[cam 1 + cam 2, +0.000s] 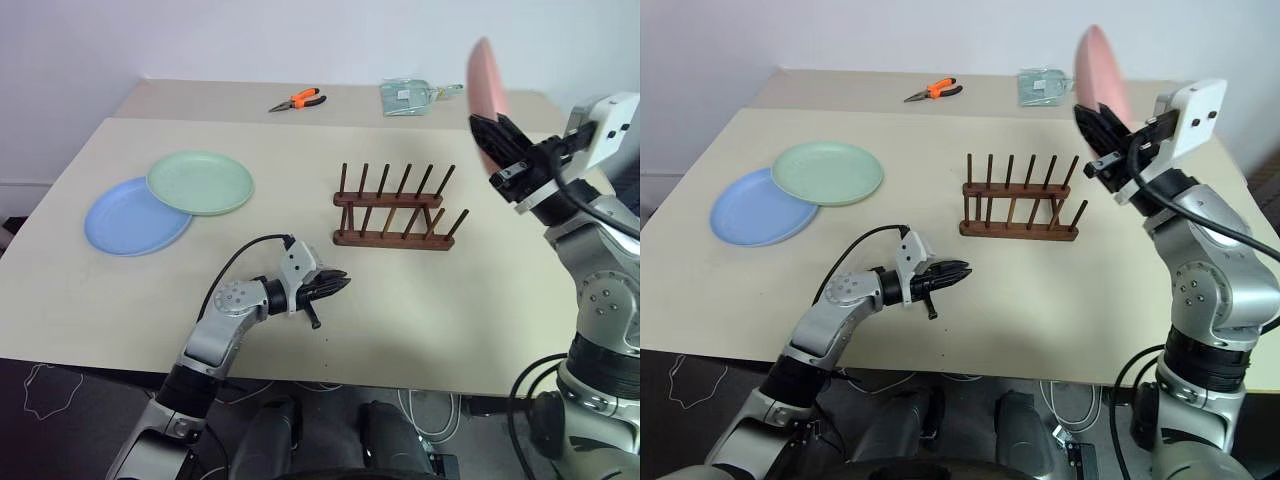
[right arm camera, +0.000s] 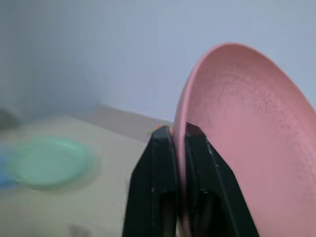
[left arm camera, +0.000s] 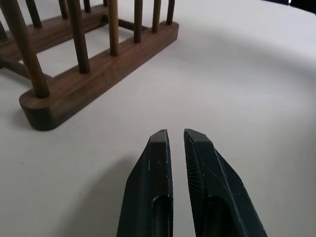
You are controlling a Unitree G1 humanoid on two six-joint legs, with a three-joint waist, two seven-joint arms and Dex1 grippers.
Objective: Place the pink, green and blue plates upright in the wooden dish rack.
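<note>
Right wrist view: right gripper (image 2: 179,136) clamped on pink plate (image 2: 247,128).

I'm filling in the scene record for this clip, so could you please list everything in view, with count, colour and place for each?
pink plate: one, pink, held on edge in the air, above and to the right of the rack
green plate: one, pale green, flat on the table's left side, its edge overlapping the blue plate
blue plate: one, light blue, flat on the table, partly under the green plate
wooden dish rack: one, dark brown, mid-table, no plates in it
pliers: one pair, orange handles, far side of the table
clear bag: one, see-through greenish, far side, right of the pliers
table: one, beige
left hand: shut, holding nothing, low over the table in front of the rack
right hand: shut on the pink plate's rim
</note>
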